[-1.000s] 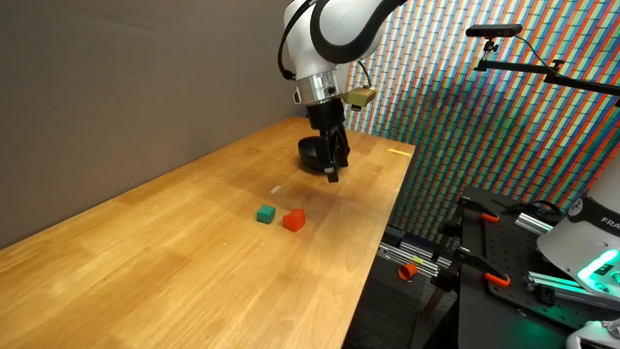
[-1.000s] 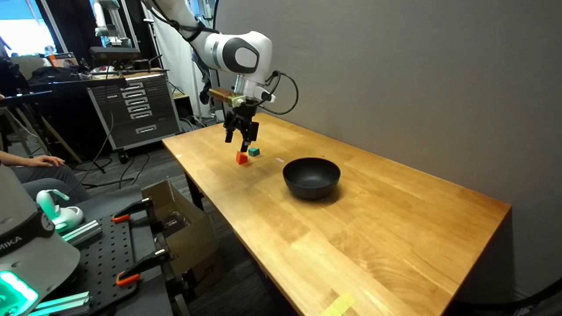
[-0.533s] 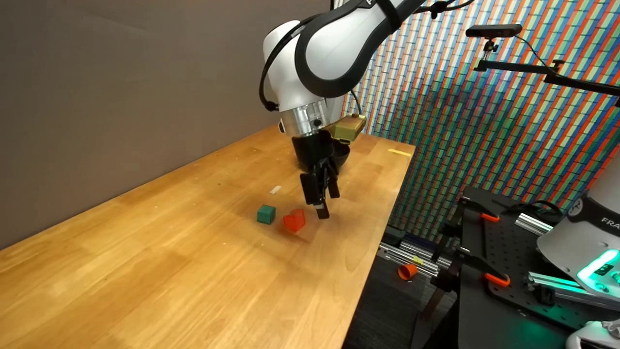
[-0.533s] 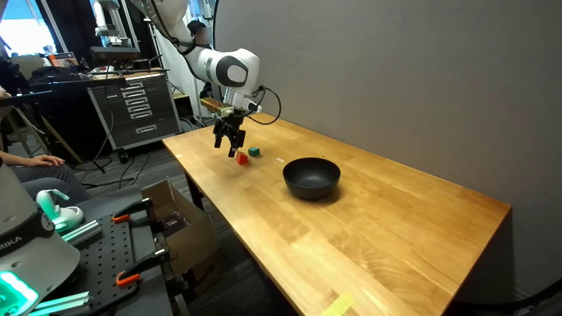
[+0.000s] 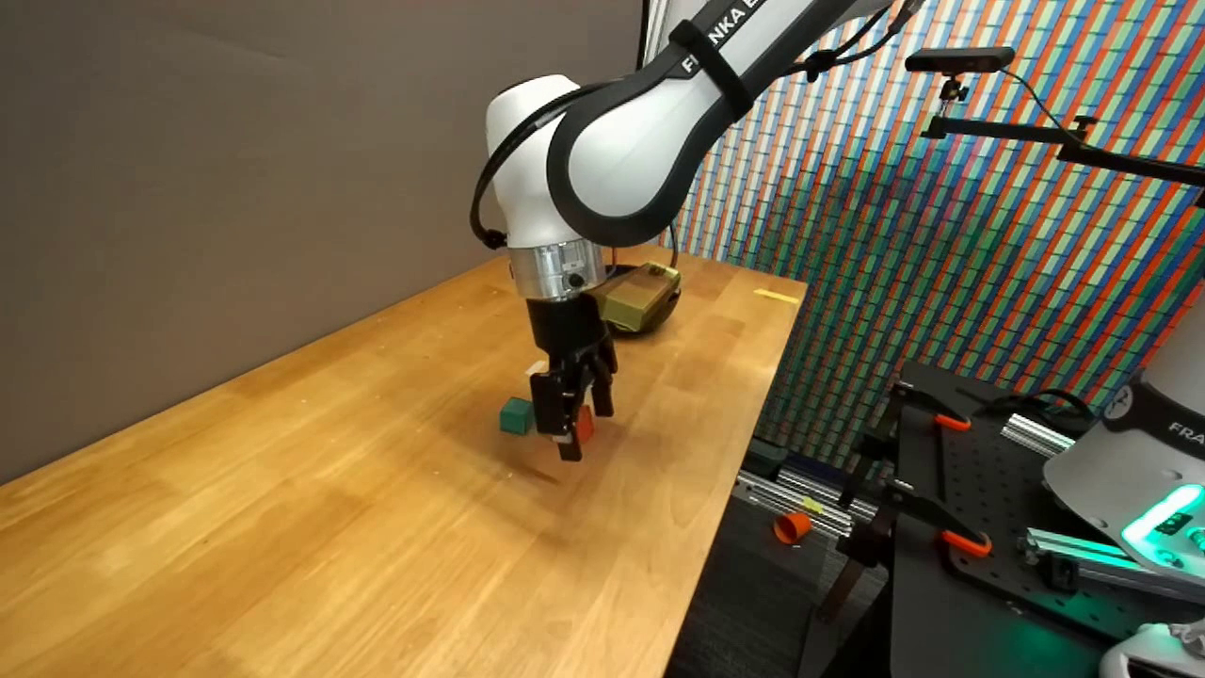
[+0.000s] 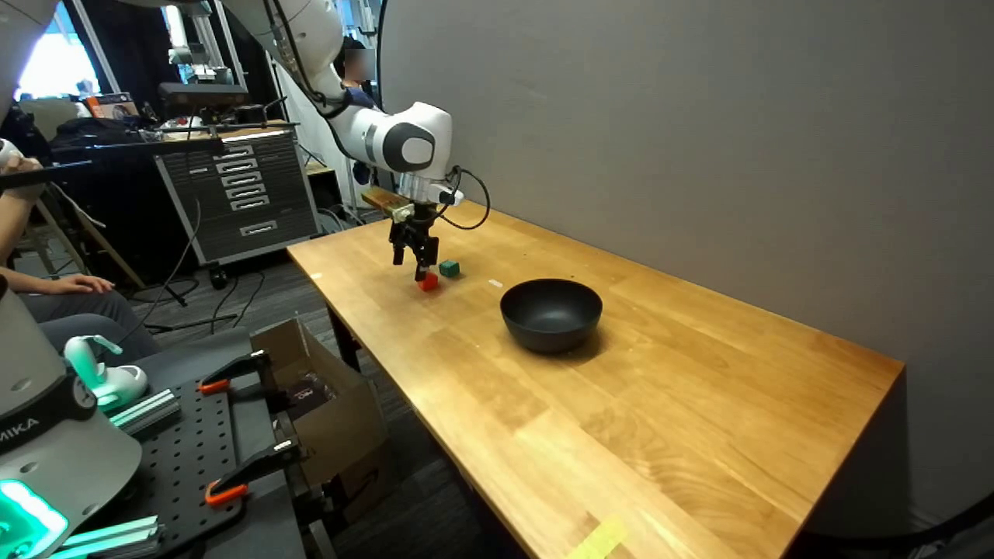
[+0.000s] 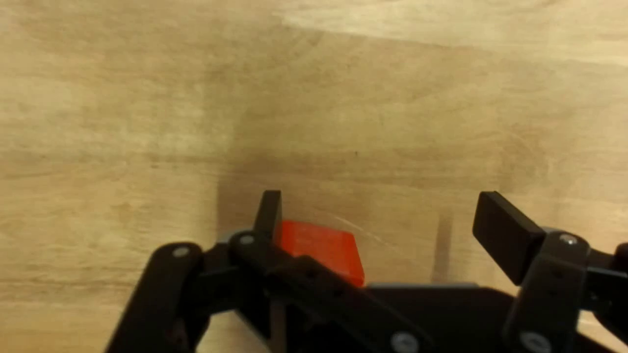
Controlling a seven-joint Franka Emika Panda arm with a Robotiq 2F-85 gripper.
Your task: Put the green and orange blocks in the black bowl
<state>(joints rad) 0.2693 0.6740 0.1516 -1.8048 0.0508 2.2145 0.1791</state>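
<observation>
The red-orange block and the green block lie close together on the table, apart from each other; both also show in an exterior view, the orange block nearer the front edge than the green block. My gripper is open, low over the orange block. In the wrist view the gripper has its jaws wide apart. The orange block lies beside the left finger, partly hidden by it; contact cannot be told. The green block is out of the wrist view. The black bowl stands upright; nothing shows inside.
The wooden table runs along a grey wall. White tape lies between the blocks and the bowl. Yellow tape marks the far end. Clamps sit on the robot's black mount beside the table's front edge.
My gripper has come down and moved from the bowl's side, as seen in an exterior view, to the orange block. It stays open. The blocks and bowl have not moved.
</observation>
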